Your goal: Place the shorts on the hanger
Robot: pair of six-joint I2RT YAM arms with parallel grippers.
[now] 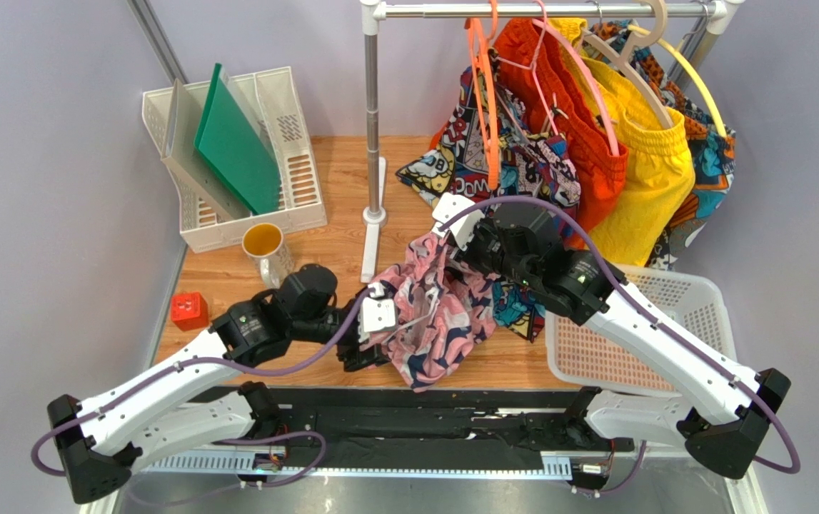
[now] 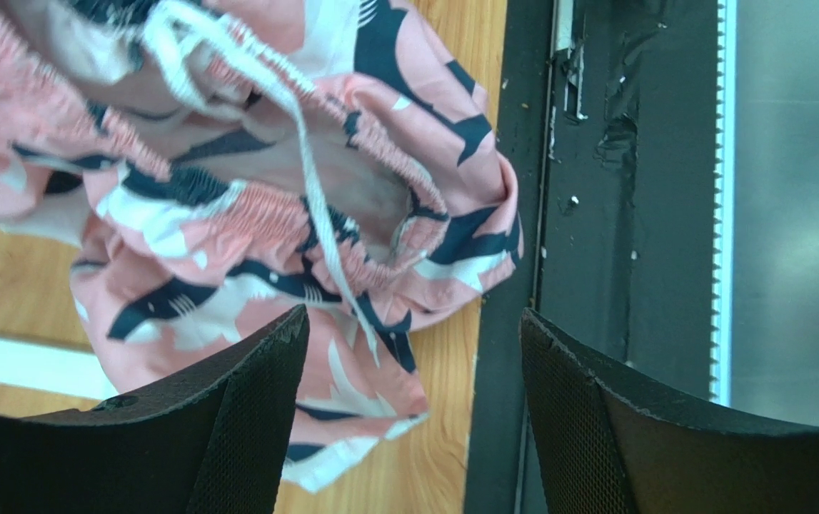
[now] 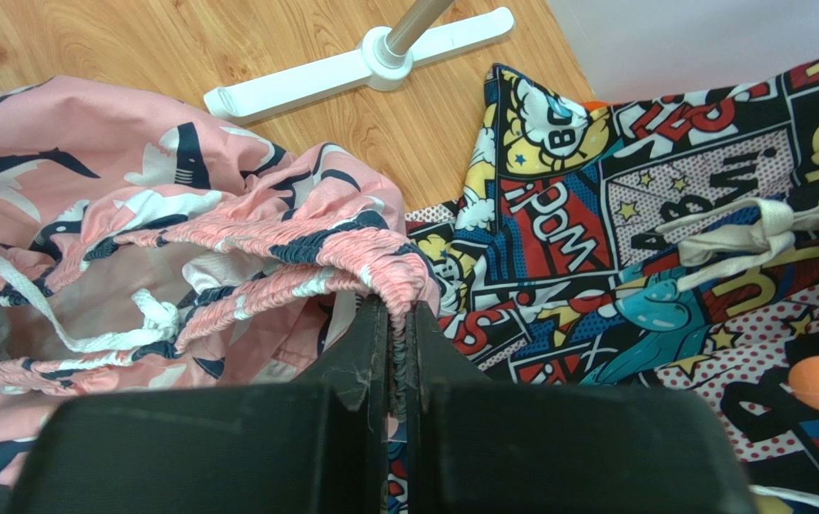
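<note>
The pink shorts (image 1: 440,316) with the navy and white print hang bunched over the table's front middle. My right gripper (image 1: 451,257) is shut on their elastic waistband (image 3: 397,281) and holds them up; the white drawstring (image 3: 151,318) dangles. My left gripper (image 1: 371,348) is open at the shorts' lower left side. In the left wrist view its jaws (image 2: 413,348) stand wide apart, with the shorts (image 2: 274,236) just beyond the tips and not between them. The orange hanger (image 1: 485,102) hangs on the rail (image 1: 542,10) at the back, empty.
Comic-print shorts (image 1: 456,161), orange shorts (image 1: 564,96) and yellow shorts (image 1: 649,161) hang on the rail. The rail's post (image 1: 373,129) stands mid-table. A white file rack (image 1: 236,150), a cup (image 1: 263,246) and a red cube (image 1: 189,311) are on the left, and a white basket (image 1: 649,332) is on the right.
</note>
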